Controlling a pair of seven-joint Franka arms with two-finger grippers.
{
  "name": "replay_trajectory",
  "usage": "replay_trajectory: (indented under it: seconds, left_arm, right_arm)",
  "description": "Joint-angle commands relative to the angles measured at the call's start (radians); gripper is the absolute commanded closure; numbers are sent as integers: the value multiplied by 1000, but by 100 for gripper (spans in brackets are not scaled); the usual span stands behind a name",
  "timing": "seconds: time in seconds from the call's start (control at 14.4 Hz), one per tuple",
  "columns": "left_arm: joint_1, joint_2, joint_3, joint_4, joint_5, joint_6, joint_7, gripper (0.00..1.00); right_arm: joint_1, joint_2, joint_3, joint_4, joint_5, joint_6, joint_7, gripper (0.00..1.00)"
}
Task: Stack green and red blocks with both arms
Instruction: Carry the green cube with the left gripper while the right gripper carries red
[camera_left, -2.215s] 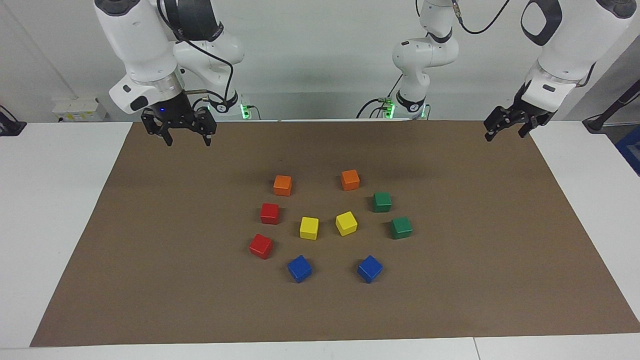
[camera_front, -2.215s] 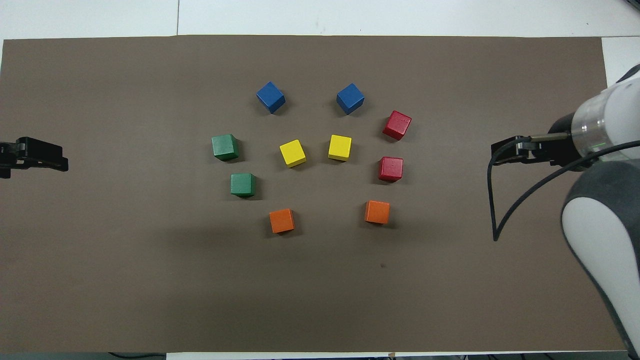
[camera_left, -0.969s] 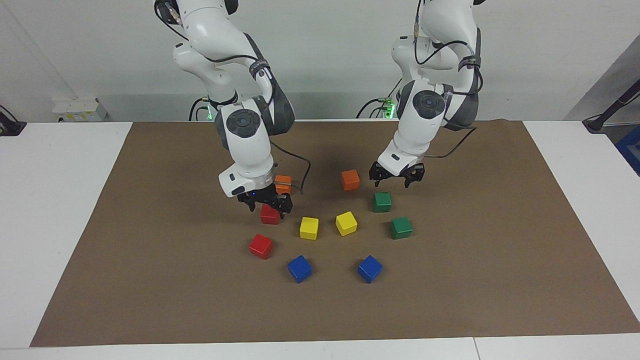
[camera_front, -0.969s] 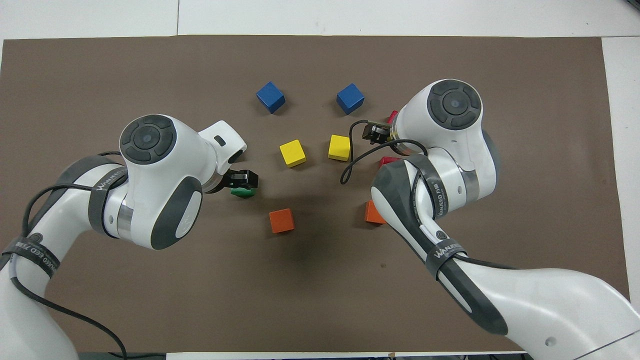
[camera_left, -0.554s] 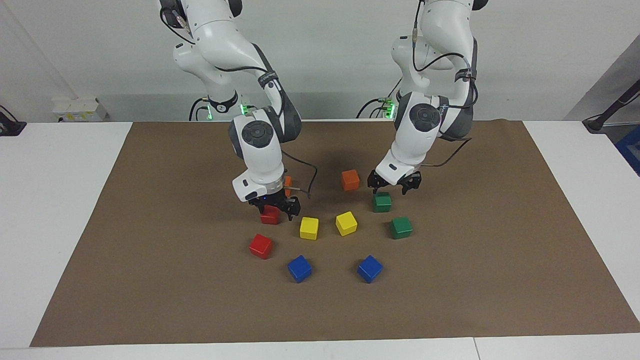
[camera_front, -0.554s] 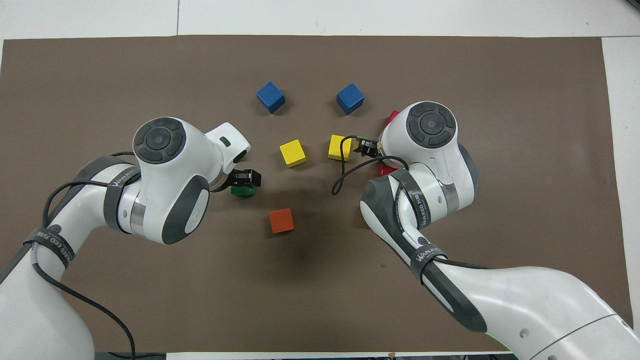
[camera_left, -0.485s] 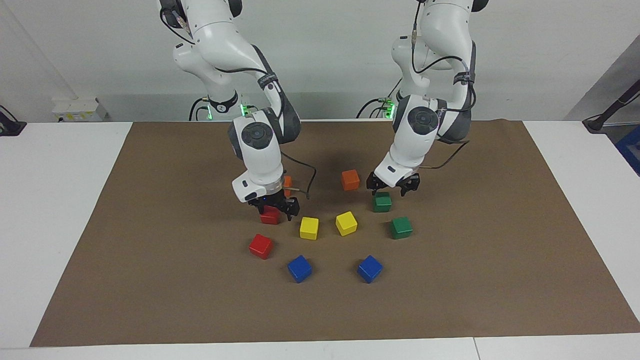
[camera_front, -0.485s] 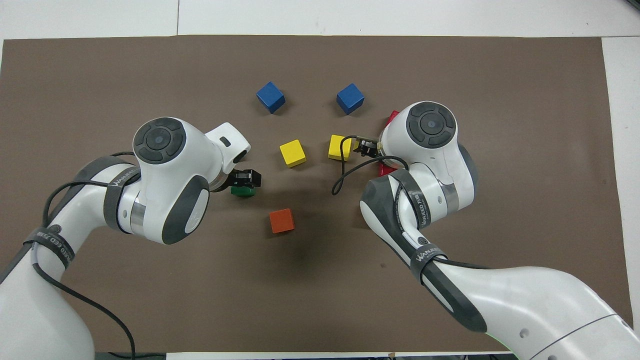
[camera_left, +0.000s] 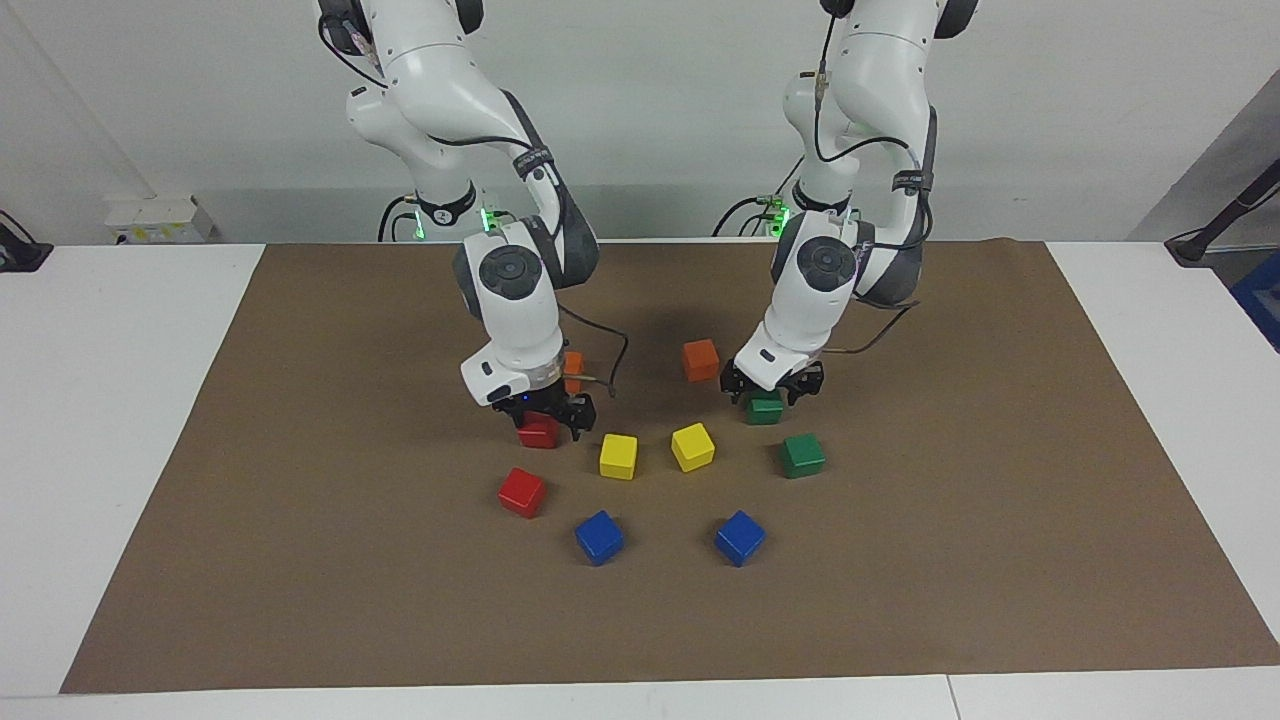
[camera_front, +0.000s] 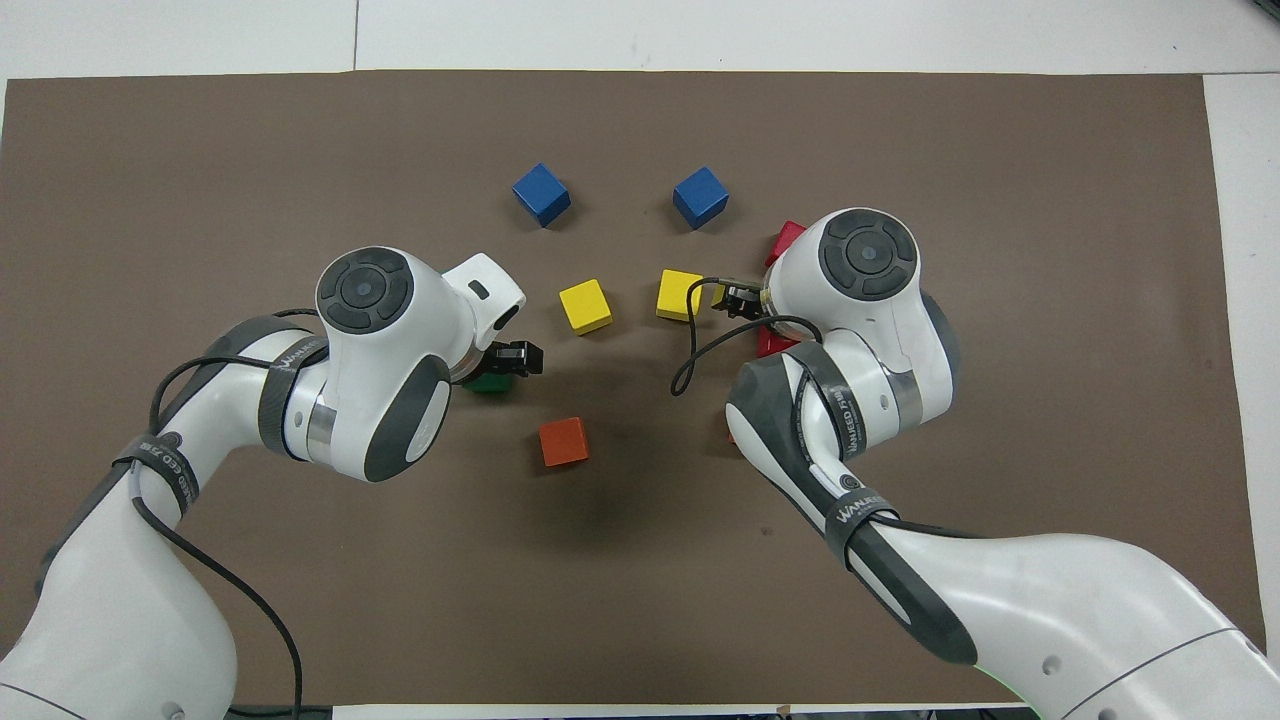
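Ten cubes lie on the brown mat (camera_left: 300, 560). My right gripper (camera_left: 545, 414) is low over one red block (camera_left: 536, 434), fingers open on either side of it. The other red block (camera_left: 522, 492) lies farther from the robots. My left gripper (camera_left: 768, 391) is open, down around one green block (camera_left: 765, 410). The second green block (camera_left: 803, 455) lies free, farther out. In the overhead view only an edge of that held-around green block (camera_front: 487, 384) and slivers of the red blocks (camera_front: 785, 238) show; the arms hide the rest.
Two orange cubes (camera_left: 700, 360) (camera_left: 573, 370) lie nearer the robots, one partly hidden by the right wrist. Two yellow cubes (camera_left: 618, 456) (camera_left: 692, 446) sit between the grippers. Two blue cubes (camera_left: 599, 537) (camera_left: 740, 537) lie farthest out.
Both arms swung in from the mat's ends and came down. In the last half second the left gripper dropped onto the green block; the right gripper stayed low at the red block.
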Motion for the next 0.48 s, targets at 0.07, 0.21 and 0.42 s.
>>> replay_trajectory:
  seconds: [0.07, 0.21, 0.42]
  left_arm:
    - [-24, 5, 16, -32, -7, 28, -7, 0]
    - [-27, 3, 16, -48, -7, 28, -7, 0]
    - [-40, 2, 16, -62, -7, 43, -14, 0]
  right_arm:
    - [-19, -23, 3, -34, 11, 4, -39, 0]
    - [-22, -23, 5, -25, 11, 0, -39, 0]
    - [-26, -23, 3, 6, 10, -42, -47, 0]
